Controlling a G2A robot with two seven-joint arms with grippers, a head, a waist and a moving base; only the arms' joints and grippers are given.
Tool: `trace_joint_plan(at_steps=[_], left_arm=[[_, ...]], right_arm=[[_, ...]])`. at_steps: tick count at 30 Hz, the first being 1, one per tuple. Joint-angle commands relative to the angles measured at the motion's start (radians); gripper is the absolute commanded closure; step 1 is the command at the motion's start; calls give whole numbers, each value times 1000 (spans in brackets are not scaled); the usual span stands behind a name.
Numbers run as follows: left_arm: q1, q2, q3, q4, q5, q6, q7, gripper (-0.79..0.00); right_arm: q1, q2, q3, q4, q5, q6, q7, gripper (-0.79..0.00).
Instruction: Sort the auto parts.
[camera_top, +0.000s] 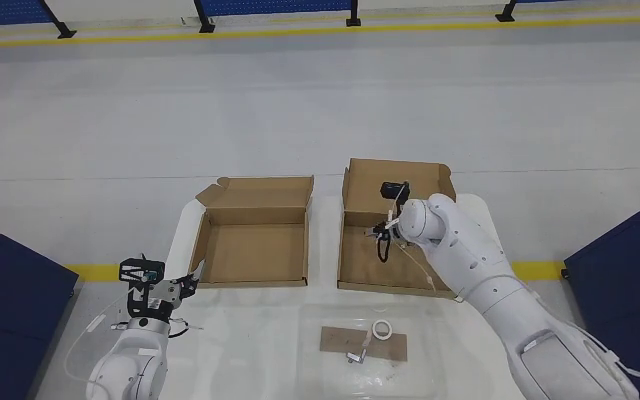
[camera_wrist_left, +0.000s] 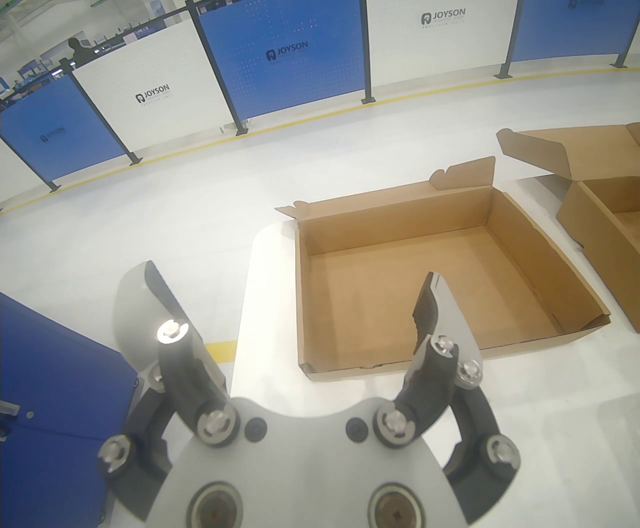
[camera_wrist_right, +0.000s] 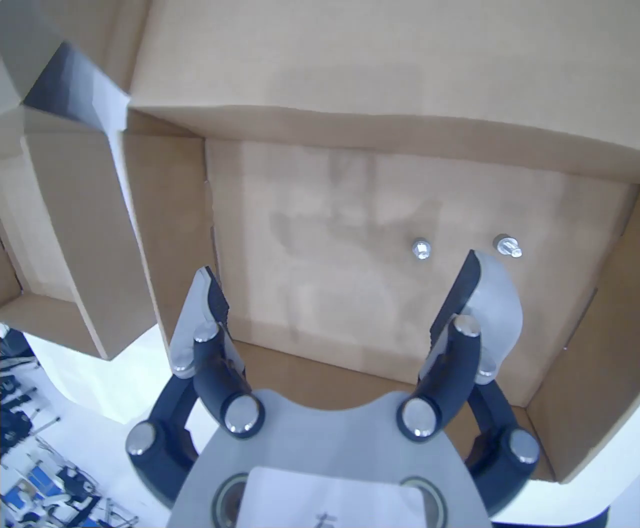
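Printed matter, by carrier:
1. White perforated partition panel (camera_wrist_left: 150, 80): a small logo mark and one word in dark capitals. A finer line beneath is too small to read.
2. Blue perforated partition panel (camera_wrist_left: 287, 75): the same mark and word, in dark print.
3. Second white panel (camera_wrist_left: 442, 45): the same, in dark print.
4. Leftmost blue panel (camera_wrist_left: 50, 155): the same, in dark print and faint.
5. White sticker (camera_wrist_right: 330, 495) on the grey metal plate (camera_wrist_right: 310, 435) at the base of the right claw (camera_wrist_right: 340, 265): one dark character, cut off and unreadable.

Blue and white partition panels (camera_wrist_left: 280, 55) beyond a yellow floor line (camera_top: 280, 31).
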Motion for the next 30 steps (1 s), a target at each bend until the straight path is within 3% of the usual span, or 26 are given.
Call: trace_joint_plan(at_steps=[1, 9, 14, 24, 30], left_arm=[[0, 0, 0, 0, 0, 0, 0, -785], [0, 0, 0, 0, 0, 0, 0, -785], [0, 0, 0, 0, 0, 0, 0, -785], [0, 0, 0, 0, 0, 0, 0, -785], [0, 0, 0, 0, 0, 0, 0, -785]], right_arm=[[-17, 16, 19, -66, -25, -45, 44, -785], [-190, 102, 176, -482, -103, -190, 269, -785], [-291, 133, 247, -653, -108, -242, 355, -785], [-291, 133, 247, -653, -108, -242, 355, -785], [-315, 140, 179, -811, -195, -360, 446, -785]])
